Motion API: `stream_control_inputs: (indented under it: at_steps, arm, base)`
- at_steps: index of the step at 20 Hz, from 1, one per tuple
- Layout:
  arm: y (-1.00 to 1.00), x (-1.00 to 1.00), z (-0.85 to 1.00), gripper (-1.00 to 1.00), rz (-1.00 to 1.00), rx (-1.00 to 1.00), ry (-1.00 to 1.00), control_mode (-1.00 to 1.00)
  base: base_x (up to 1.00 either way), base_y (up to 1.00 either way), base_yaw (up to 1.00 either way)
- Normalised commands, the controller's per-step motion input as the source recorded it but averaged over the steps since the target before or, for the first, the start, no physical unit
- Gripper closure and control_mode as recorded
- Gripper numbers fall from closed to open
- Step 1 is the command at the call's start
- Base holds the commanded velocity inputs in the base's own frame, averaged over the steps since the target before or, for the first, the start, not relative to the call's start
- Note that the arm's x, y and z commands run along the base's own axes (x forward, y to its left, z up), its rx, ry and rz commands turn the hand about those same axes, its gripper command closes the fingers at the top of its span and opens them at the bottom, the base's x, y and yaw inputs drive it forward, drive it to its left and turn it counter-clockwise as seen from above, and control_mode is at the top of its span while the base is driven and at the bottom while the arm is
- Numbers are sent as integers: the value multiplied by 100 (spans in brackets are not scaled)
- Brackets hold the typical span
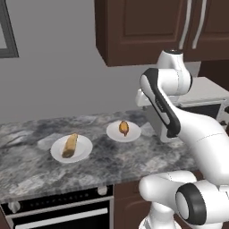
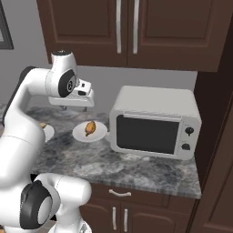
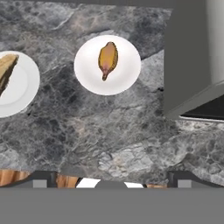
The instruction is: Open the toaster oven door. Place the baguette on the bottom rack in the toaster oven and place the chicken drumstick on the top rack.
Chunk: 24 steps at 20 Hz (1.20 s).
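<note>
The toaster oven [image 2: 154, 120] stands on the right of the counter, its door [image 2: 146, 133] shut, so both racks are hidden. Left of it the chicken drumstick [image 2: 90, 127] [image 1: 124, 128] [image 3: 107, 59] lies on a white plate [image 3: 87, 81]. Further left the baguette [image 1: 69, 145] [image 3: 6, 72] rests on a second plate [image 1: 84, 150]. My gripper [image 2: 74, 109] [image 3: 111, 179] hangs open and empty, high over the counter. It is left of the oven and above the stone near the drumstick's plate. The hand view catches the oven's left side [image 3: 188, 57].
Dark wood wall cabinets [image 2: 127, 32] hang above the oven and the arm. A tall dark panel [image 2: 218, 136] closes the counter on the right. A built-in range front [image 1: 58, 210] sits below the marble counter [image 1: 27, 170]. Two knobs [image 2: 189, 131] are on the oven's right.
</note>
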Motion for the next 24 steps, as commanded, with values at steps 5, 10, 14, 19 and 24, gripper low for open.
stream_control_inputs:
  at_steps: [5, 10, 14, 19, 24]
  arm:
    - [0, 0, 0, -100, 0, 0, 0, 100]
    - [0, 0, 0, -100, 0, 0, 0, 100]
    - [0, 0, 0, -100, 0, 0, 0, 100]
    - [0, 0, 0, -100, 0, 0, 0, 100]
    - [0, 0, 0, -100, 0, 0, 0, 100]
  base:
    - [25, 35, 0]
    - [11, 13, 0]
    - [0, 0, 0]
    - [0, 0, 0]
    - [0, 0, 0]
